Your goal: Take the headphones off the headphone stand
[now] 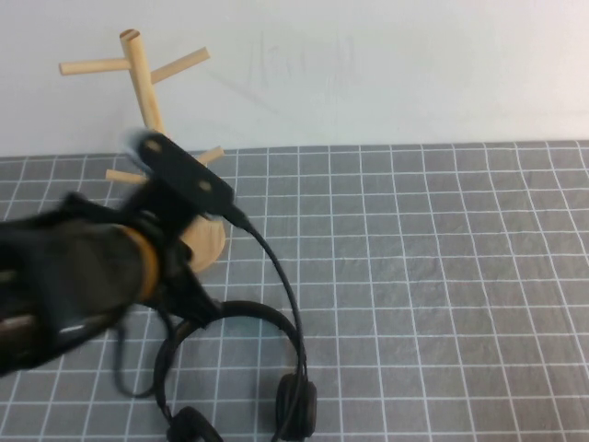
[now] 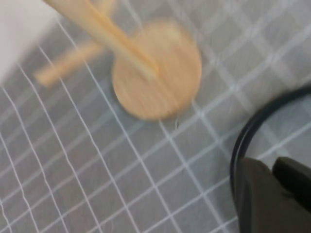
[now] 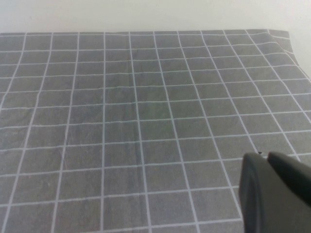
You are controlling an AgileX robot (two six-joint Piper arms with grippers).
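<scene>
Wooden headphone stand [image 1: 147, 101] sits at far left of the grey grid cloth [image 1: 442, 276] in the high view, slanted pole w/ short pegs, disc base partly behind the left arm. Black headphones [image 1: 276, 368] are off the stand, nearer the robot than its base: thin headband arcs up, both earcups down at the near edge. Left gripper [image 1: 189, 299] sits at the headband's left end, just in front of the base; looks to be on the band, fingers nearly shut, but can't tell if they're moving. Robot's black cable [image 1: 271, 262] runs from the wrist down beside the band. Right arm not in this view.

Left wrist view: blurred. Stand's round base [image 2: 160, 73] and pole on the cloth, a black headband curve [image 2: 252, 131] close to the dark left gripper [image 2: 272, 194]; grip unclear.

Right wrist view: grid cloth [image 3: 136, 121] only, dark right gripper [image 3: 272, 194] over it; fingers shown too little to tell how they stand.
</scene>
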